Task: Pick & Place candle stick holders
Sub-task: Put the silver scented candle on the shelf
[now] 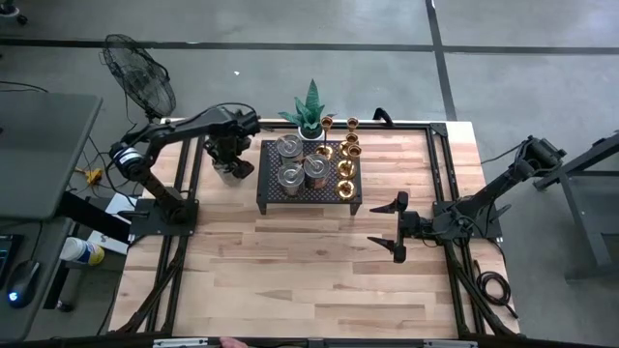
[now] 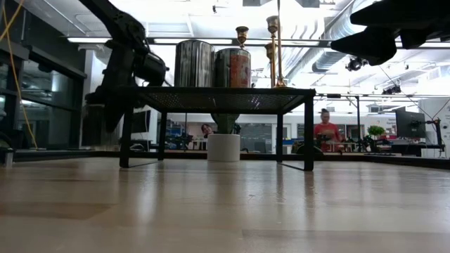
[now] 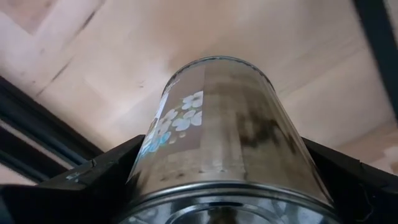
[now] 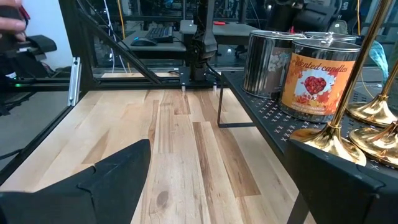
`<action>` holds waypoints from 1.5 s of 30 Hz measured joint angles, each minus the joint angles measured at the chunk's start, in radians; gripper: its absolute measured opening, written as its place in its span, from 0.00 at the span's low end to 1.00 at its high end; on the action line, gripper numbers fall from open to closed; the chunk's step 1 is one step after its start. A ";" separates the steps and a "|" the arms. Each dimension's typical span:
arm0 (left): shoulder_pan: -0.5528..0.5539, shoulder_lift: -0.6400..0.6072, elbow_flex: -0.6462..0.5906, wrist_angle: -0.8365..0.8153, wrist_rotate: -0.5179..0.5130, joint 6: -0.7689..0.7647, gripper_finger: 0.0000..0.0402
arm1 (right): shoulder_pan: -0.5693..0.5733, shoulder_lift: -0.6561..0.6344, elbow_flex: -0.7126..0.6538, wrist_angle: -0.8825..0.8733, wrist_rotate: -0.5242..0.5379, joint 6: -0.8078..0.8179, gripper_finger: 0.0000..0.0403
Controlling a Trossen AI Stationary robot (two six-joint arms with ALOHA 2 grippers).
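Observation:
My left gripper (image 1: 230, 162) points down at the table's far left, just left of the black rack (image 1: 274, 200). It is shut on a silvery tin candle stick holder (image 3: 217, 124) with a flowered label. Three more silvery tins (image 1: 290, 176) and several brass-gold holders (image 1: 346, 166) stand on their bases on the rack. My right gripper (image 1: 395, 227) waits open and level, near the rack's right front corner, with nothing between its fingers. My left gripper pinches the tin between its two fingers (image 3: 99, 177), on opposite sides of the round wall close to the top rim (image 3: 146, 180). The fingers come from above, pointing down. The tin stays upright below them; whether its bottom touches the table I cannot tell.
A spiky green plant in a white pot (image 1: 309, 108) stands behind the rack. A fan (image 1: 140, 72) is beyond the far left corner. Black frame rails (image 1: 440, 174) run along the table's sides. Bare wood (image 1: 290, 275) lies in front of the rack. People (image 2: 325, 126) sit in the room behind.

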 joint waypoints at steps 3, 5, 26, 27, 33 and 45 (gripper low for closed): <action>0.000 -0.001 0.048 -0.048 0.000 0.003 0.89 | 0.000 0.000 0.000 0.000 0.000 0.000 0.90; 0.000 -0.001 0.083 -0.076 0.000 0.003 0.89 | 0.000 0.000 0.000 0.000 0.000 0.000 0.90; -0.035 -0.003 0.475 -0.349 0.001 0.100 0.90 | 0.000 0.000 0.000 0.000 0.000 0.000 0.90; -0.041 -0.003 0.492 -0.351 0.002 0.100 0.90 | 0.000 0.000 0.000 0.000 0.000 0.000 0.90; -0.099 -0.003 0.572 -0.349 0.046 0.082 0.90 | 0.000 0.000 0.000 0.000 0.000 0.000 0.90; -0.218 -0.003 0.594 -0.299 0.061 0.005 0.90 | 0.000 0.000 0.000 0.000 0.000 0.000 0.90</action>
